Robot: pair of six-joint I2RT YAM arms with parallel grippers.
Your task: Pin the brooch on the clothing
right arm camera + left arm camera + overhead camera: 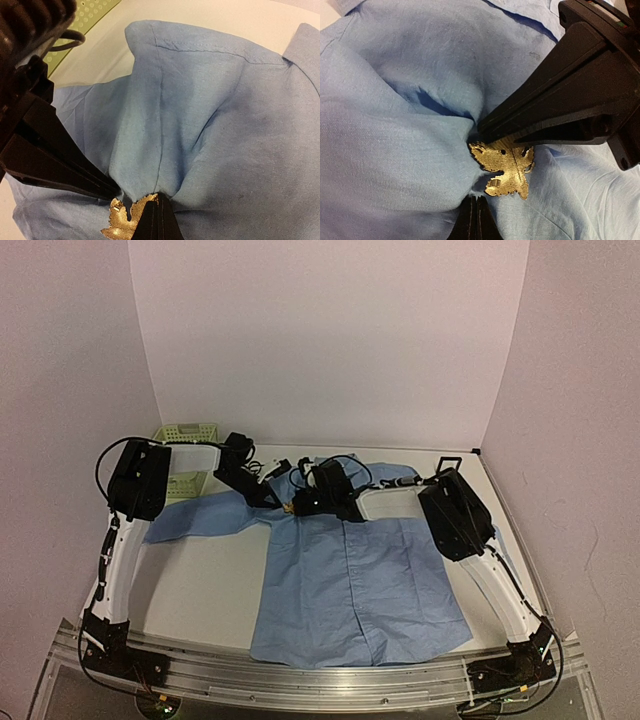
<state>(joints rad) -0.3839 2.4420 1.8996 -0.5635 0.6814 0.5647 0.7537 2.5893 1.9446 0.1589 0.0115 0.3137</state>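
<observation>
Left pincer (476, 202) and right pincer (157, 206) closed at brooch (502, 170); clothing (395, 125) bunched.

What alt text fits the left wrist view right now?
A small golden brooch lies on a puckered light blue shirt, its upper edge pinched by the right gripper, which reaches in from the upper right. The left gripper, shut, sits at the bottom edge just below the brooch, where the cloth gathers.
</observation>
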